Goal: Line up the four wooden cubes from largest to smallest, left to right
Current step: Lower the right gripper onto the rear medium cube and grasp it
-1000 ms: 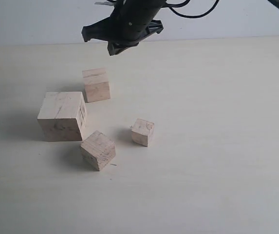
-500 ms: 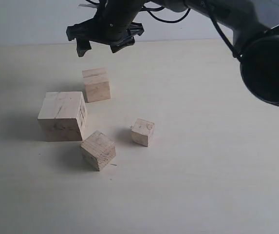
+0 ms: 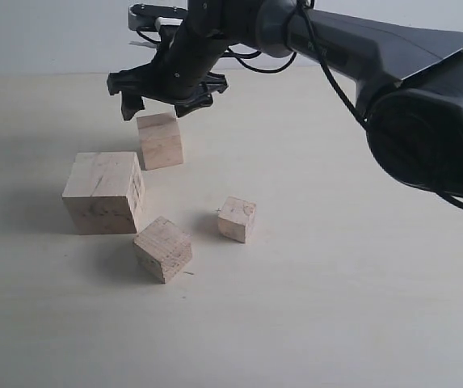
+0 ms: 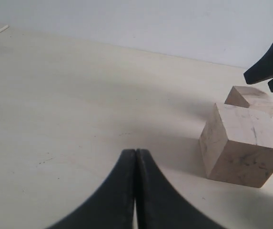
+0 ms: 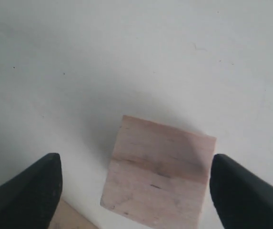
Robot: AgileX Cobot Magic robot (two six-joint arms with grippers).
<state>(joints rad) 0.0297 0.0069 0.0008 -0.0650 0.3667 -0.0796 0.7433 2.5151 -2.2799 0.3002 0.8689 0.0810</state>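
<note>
On the smooth cream table [image 3: 360, 307], the largest cube [image 3: 102, 192], pale grained wood with dark smudges, sits at left. The far cube [image 3: 159, 140] stands just behind it, the near cube [image 3: 162, 248] lies corner-on in front, and the smallest cube [image 3: 237, 219] is to the right. The right pincer [image 3: 155, 107] hangs over the far cube, black fingers spread wide. The left pincer [image 4: 135, 191] has its curved fingers pressed together.

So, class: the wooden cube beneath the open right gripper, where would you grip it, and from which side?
By two opposite side faces, from straight above. The cube sits flat, top and sides clear; the right gripper hangs over it, open wider than the cube.
</note>
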